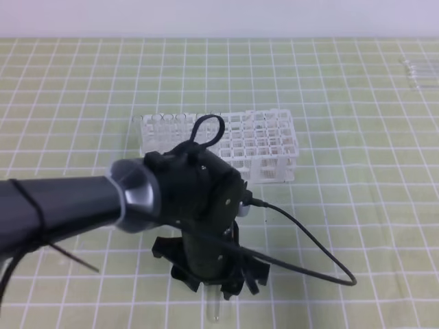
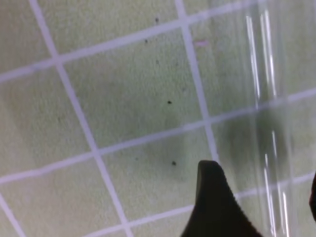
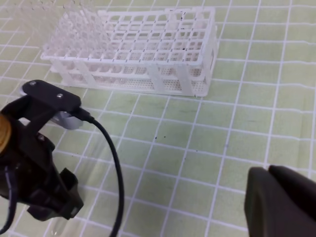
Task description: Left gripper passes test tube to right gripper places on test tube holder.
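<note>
The test tube (image 2: 269, 123) is a clear glass tube lying on the green grid mat. In the exterior view its rounded end (image 1: 214, 312) sticks out below my left gripper (image 1: 221, 282), which points down at the mat. In the left wrist view the tube runs between two black fingertips (image 2: 212, 197), with a small gap on each side, so the gripper stands open astride it. The white test tube holder (image 1: 233, 140) stands behind the arm and also shows from the right wrist (image 3: 138, 49). Of my right gripper (image 3: 276, 197) only a dark part shows at the lower right.
The left arm's thin black cable (image 1: 322, 264) loops out over the mat to the right of the gripper. A few clear tubes (image 1: 420, 68) lie at the far right back. Glassy tubes seem to stand in the holder's left end (image 3: 54, 19).
</note>
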Robot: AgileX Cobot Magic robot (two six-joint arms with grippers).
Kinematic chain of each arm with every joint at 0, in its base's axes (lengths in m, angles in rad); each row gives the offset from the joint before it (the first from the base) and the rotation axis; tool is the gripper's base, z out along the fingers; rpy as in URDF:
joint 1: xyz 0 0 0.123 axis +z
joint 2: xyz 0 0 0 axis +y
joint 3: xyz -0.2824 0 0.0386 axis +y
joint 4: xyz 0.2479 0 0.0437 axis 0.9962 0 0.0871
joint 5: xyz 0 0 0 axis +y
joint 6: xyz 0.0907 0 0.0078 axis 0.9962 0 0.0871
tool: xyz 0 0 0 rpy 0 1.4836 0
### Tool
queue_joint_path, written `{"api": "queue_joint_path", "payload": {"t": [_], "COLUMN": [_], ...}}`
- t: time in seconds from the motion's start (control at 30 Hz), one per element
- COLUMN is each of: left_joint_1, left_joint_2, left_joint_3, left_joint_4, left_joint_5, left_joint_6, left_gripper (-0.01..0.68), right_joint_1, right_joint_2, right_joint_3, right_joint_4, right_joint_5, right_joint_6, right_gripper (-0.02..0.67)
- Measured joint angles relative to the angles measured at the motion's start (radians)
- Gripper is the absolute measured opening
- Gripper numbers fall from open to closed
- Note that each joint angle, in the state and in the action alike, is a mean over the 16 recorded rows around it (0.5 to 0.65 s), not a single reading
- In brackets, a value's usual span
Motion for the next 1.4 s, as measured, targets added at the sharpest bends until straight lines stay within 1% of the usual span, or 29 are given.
{"api": "queue_joint_path", "payload": {"t": [0.43, 0.67, 1.17, 1.4], "left_joint_1": [-0.013, -0.019, -0.020, -0.020], "left_joint_2": [0.083, 0.103, 0.103, 0.072], "left_joint_3": [-0.078, -0.094, -0.094, -0.093], "left_joint_4": [0.022, 0.037, 0.066, 0.074], "left_joint_5": [0.069, 0.098, 0.127, 0.141], "left_joint_6": [0.019, 0.028, 0.164, 0.216], "left_gripper": [0.036, 0.033, 0.006, 0.002], "right_joint_1": [0.000, 0.000, 0.000, 0.000], "right_joint_2": [0.000, 0.000, 0.000, 0.000], "right_joint_3": [0.000, 0.000, 0.000, 0.000], "right_joint_4": [-0.004, -0.011, -0.021, -0.023], "right_joint_5": [0.004, 0.008, 0.013, 0.016], "right_joint_6": [0.000, 0.000, 0.000, 0.000], "right_gripper": [-0.002, -0.002, -0.002, -0.002]}}
